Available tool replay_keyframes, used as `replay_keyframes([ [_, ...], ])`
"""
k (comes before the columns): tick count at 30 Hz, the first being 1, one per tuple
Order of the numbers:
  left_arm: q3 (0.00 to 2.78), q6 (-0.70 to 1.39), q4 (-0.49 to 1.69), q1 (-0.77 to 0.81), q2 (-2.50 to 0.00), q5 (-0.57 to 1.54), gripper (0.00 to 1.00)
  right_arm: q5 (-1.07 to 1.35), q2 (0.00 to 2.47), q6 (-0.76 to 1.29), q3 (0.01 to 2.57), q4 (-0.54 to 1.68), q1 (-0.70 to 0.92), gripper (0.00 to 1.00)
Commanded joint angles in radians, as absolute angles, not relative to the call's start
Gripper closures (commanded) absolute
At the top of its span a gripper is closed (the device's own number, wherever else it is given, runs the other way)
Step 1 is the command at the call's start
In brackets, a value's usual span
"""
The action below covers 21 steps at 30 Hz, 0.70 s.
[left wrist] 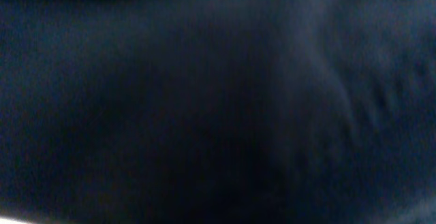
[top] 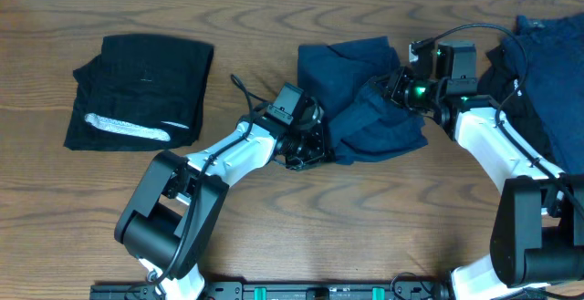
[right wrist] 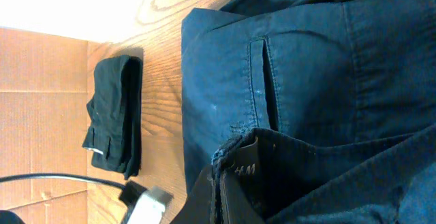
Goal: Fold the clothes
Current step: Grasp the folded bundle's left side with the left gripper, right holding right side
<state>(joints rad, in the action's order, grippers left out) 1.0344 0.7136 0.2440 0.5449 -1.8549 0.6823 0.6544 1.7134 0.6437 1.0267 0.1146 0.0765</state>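
Observation:
A navy blue garment [top: 365,99] lies crumpled in the middle of the table. In the right wrist view it [right wrist: 306,67] shows a pocket slit and a waistband. My right gripper [top: 394,88] [right wrist: 221,190] is shut on that waistband at the garment's right side. My left gripper [top: 306,147] is at the garment's lower left edge. Its fingers are hidden; the left wrist view is filled with dark navy cloth [left wrist: 218,101]. A folded black garment [top: 137,90] with a whitish-grey band lies at the left and also shows in the right wrist view [right wrist: 116,115].
A pile of more navy cloth [top: 547,72] lies at the far right, beside and partly under the right arm. The wooden table [top: 365,218] runs to the front edge, where the arm bases stand. A black cable [top: 242,90] loops above the left wrist.

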Motion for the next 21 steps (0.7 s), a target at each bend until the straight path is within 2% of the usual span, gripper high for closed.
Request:
replay_keyframes([
  [1,1.031,0.799,0.240,0.540,-1.837,0.515,0.94,0.662,1.689,0.651,1.042,0.116,0.093,0.99],
  [5,1.031,0.873,0.217,0.540,-1.843,0.395,0.94,0.665,1.688,0.651,1.042,0.117,0.093,0.99],
  [9,1.031,0.936,0.163,0.540,-1.873,0.373,0.94,0.686,1.689,0.650,1.042,0.116,0.093,0.99],
  [15,1.031,0.941,0.046,0.530,-1.942,0.370,0.94,0.699,1.688,0.650,1.042,0.144,0.093,0.99],
  [21,1.031,0.945,0.036,0.492,-1.957,0.274,0.94,0.708,1.682,0.596,1.044,0.162,0.093,0.99],
])
